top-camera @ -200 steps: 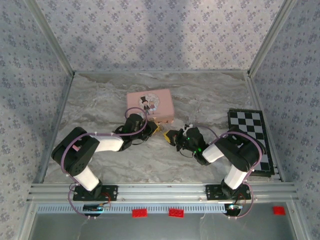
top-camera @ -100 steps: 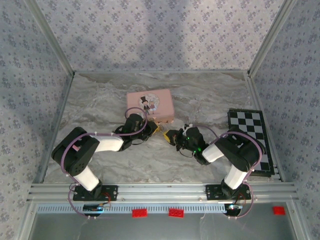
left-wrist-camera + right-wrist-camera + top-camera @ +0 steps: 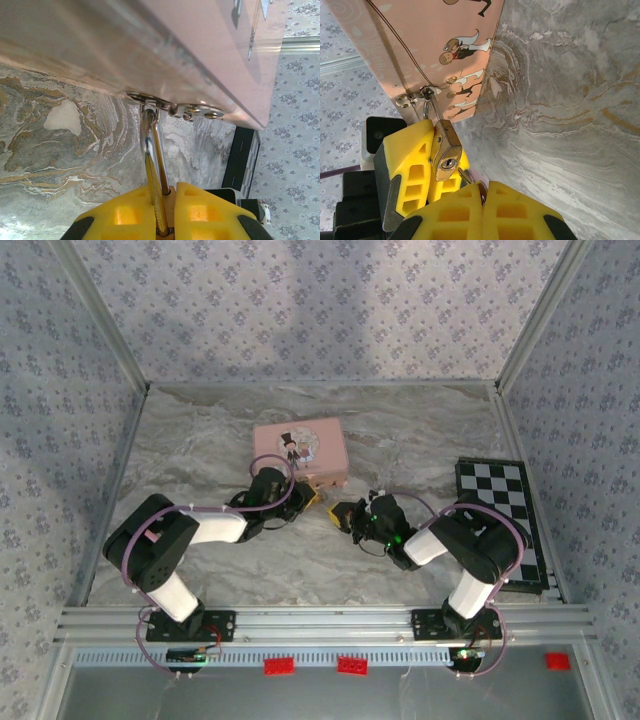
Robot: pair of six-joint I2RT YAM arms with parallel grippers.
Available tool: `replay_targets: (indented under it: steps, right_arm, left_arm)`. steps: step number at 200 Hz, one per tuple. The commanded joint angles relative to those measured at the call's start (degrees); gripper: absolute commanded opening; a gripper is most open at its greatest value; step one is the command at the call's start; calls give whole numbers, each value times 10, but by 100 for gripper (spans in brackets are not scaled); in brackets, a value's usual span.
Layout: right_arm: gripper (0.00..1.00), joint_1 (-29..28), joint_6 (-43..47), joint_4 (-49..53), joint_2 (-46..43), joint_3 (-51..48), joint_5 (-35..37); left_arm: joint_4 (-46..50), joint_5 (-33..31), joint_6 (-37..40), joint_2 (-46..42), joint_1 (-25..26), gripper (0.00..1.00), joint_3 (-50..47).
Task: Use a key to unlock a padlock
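The small brass padlock hangs by its silvery shackle from the hasp of the pink tin. My left gripper is shut on the padlock's body, its yellow fingers on either side. The keyhole faces my right gripper, which is shut on the key. The key's blade points up at the padlock, its tip just below the keyhole and outside it. From above, the two grippers meet nose to nose in front of the tin.
A black-and-white chessboard lies at the right edge of the marble table. Patterned walls close in the back and both sides. The pink tin stands right behind the grippers.
The right gripper has held still with the key. The left arm and the padlock have held still.
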State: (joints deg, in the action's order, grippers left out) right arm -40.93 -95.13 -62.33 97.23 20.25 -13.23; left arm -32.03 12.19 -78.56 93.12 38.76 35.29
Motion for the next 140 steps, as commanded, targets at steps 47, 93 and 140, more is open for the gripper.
replay_targets:
  steps: [47, 93, 140]
  right_arm:
    - [0, -7, -1, -6, -11, 10, 15]
    - [0, -11, -3, -8, -9, 10, 18]
    - [0, -12, -3, -11, -11, 5, 24]
  left_arm:
    - [-36, 38, -17, 8, 11, 0, -4]
    - [-40, 39, -16, 12, 12, 0, -3]
    - [-42, 38, -17, 13, 12, 0, -7]
